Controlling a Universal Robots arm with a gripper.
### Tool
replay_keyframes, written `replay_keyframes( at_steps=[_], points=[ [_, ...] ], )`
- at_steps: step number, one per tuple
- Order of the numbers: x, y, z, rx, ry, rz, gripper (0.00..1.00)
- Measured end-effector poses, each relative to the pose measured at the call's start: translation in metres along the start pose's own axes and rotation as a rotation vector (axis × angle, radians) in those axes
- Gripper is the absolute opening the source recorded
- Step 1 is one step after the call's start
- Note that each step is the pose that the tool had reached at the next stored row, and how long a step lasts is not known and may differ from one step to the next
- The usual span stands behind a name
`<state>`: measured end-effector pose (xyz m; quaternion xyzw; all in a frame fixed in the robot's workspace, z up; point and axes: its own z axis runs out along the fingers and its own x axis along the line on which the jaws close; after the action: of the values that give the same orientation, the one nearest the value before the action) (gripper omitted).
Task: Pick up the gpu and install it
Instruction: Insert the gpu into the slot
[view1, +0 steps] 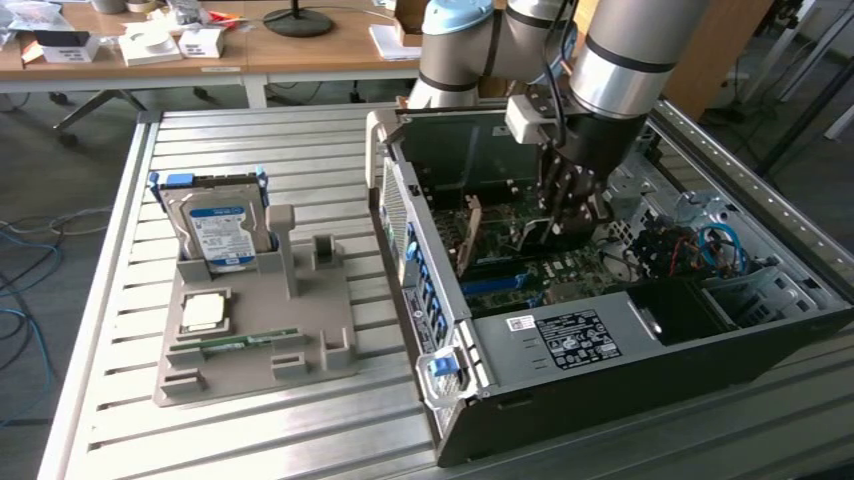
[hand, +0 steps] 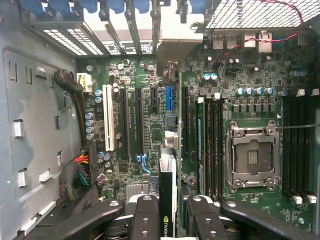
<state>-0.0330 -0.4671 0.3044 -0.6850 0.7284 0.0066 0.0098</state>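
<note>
Halfway closed at gripper (view1: 567, 228), pinching gpu (hand: 167, 192) edge-on between fingers (hand: 146, 215). Stands upright deep inside open computer case (view1: 641, 400), over motherboard (hand: 250, 100) expansion slots, between white slot (hand: 108, 125) and RAM banks (hand: 212, 145); seated or not, cannot tell.

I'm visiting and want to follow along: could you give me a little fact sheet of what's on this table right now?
Computer case: open, lying on its side on the slatted table
Gripper: down inside the case, over the circuit board
Graphics card: edge-on at the gripper, standing over the circuit board
Grey holder: beside the case, carrying a hard drive, processor chip and memory stick
</note>
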Motion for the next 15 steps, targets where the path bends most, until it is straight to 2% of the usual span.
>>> replay_keyframes(
  at_steps=[15],
  points=[
    [0.0002, 0.0000, 0.0060, -0.0001, 0.0003, 0.000, 0.26]
  ],
)
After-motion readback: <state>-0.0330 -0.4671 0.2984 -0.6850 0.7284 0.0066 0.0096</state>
